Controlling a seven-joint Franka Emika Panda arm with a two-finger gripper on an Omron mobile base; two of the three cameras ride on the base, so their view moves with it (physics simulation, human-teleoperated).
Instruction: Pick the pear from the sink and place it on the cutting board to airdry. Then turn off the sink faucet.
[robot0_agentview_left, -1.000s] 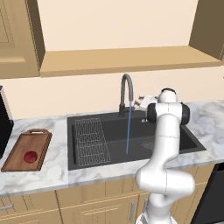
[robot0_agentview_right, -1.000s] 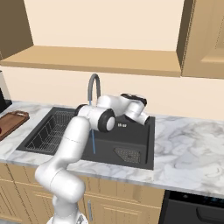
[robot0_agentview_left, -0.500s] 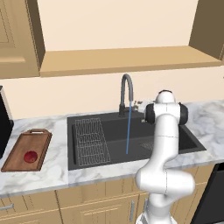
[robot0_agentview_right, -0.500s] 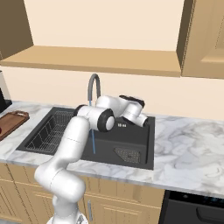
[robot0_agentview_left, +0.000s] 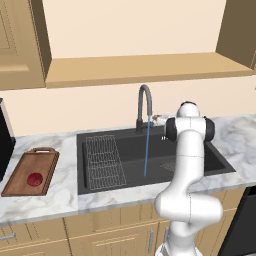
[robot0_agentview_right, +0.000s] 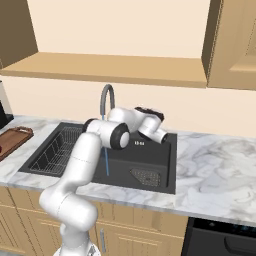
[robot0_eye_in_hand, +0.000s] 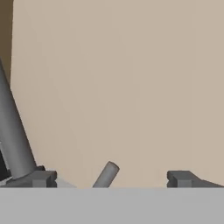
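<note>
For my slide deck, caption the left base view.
Pear rests on cutting board; sink faucet runs into sink.

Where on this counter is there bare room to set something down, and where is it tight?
Bare marble lies right of the sink, out to the counter's right end, and in the strip between the sink and the cutting board. It is tight behind the basin, where the gripper sits beside the sink faucet. The pear takes part of the board.

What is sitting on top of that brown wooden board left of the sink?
On the cutting board lies one small dark red pear, near the middle; the rest of its top is bare wood. Whatever is under the board is covered and cannot be seen.
</note>
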